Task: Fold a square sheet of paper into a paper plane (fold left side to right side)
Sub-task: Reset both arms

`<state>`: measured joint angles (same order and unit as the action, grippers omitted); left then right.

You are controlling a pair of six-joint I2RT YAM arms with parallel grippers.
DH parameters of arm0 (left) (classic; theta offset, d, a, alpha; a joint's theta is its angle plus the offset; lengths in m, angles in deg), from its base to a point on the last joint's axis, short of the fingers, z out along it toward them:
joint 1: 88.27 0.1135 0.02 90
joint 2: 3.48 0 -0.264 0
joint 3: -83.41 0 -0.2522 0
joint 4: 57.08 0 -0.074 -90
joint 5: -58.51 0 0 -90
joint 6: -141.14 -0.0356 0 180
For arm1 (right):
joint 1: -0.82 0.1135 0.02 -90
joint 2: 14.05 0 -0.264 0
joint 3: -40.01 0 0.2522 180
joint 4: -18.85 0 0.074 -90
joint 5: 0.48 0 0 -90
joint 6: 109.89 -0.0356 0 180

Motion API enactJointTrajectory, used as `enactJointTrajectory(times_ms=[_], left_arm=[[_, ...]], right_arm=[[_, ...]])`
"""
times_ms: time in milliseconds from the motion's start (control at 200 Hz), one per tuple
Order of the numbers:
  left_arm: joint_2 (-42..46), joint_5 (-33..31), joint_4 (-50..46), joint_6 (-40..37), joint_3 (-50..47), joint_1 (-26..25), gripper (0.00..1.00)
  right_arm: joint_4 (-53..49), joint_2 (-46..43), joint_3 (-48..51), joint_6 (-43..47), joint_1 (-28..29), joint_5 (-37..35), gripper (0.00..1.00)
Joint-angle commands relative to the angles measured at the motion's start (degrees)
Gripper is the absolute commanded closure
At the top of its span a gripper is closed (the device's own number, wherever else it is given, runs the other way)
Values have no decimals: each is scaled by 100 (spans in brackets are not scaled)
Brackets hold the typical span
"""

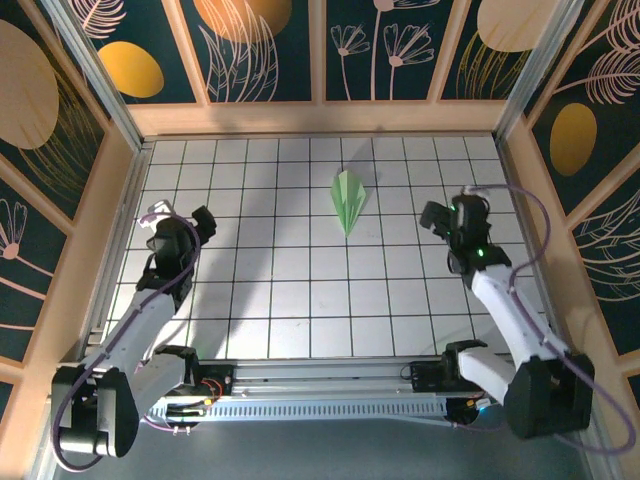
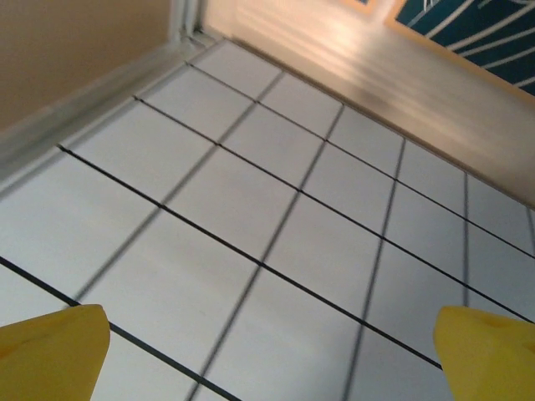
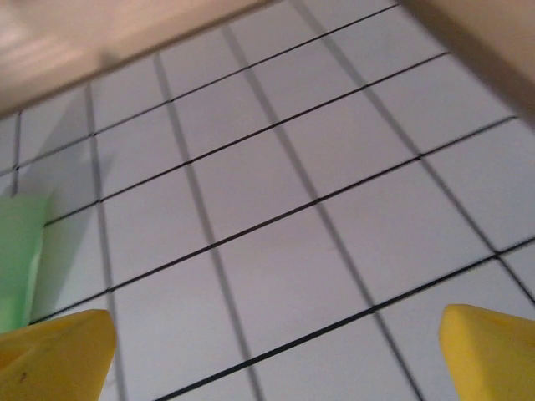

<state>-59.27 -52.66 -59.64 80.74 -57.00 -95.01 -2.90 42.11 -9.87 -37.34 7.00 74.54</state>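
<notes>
The paper plane [image 1: 348, 200] lies flat on the gridded tabletop [image 1: 290, 280] in the upper middle of the overhead view. It is a slim light green dart with visible creases and a pointed end toward the bottom of the frame, and a strip of the same green shows at the left border of the right wrist view. Nothing touches it. The left pincer [image 1: 205, 222] sits at the left of the overhead view, well apart from the plane. In its wrist view the two yellow fingertips [image 2: 50, 355] are spread to the bottom corners with bare tiles between them, so it is released and empty. The right pincer [image 1: 432, 216] sits at the right, nearer the plane but clear of it. Its own yellow fingertips [image 3: 54, 355] are likewise spread wide over bare grid, released and holding nothing. Judged from how things lie, the folding appears finished: the paper has the shape of a closed dart, not a square, and the step in hand looks like the letting go at the end of the task. If anything is left, the next move would call for little more than drawing both arms toward the bottom of the frame without brushing the light paper, which a passing finger could easily slide or flip. Whether the last crease is pressed fully flat cannot be told from these views.
</notes>
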Motion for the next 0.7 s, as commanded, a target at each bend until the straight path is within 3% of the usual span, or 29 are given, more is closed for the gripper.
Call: enactJointTrajectory(times_ms=[0, 210, 430, 596, 696], left_arm=[[250, -759, 1425, -770, -395, 33, 1], [-191, -1200, 2094, -1512, -656, 33, 1], [-887, -826, 3035, -1643, -918, 33, 1], [-1164, -782, 3601, -1888, -1024, 34, 1], [-1329, -584, 3927, -2056, -1094, 40, 1]], right_arm=[[2015, -468, 998, 44, -490, 6, 1], [3999, 33, 2085, 704, -870, -74, 1], [6236, 1523, 2488, 1260, -916, -113, 1], [7142, 2084, 2426, 1480, -907, 352, 1], [6822, 2275, 2155, 1573, -916, 737, 5]])
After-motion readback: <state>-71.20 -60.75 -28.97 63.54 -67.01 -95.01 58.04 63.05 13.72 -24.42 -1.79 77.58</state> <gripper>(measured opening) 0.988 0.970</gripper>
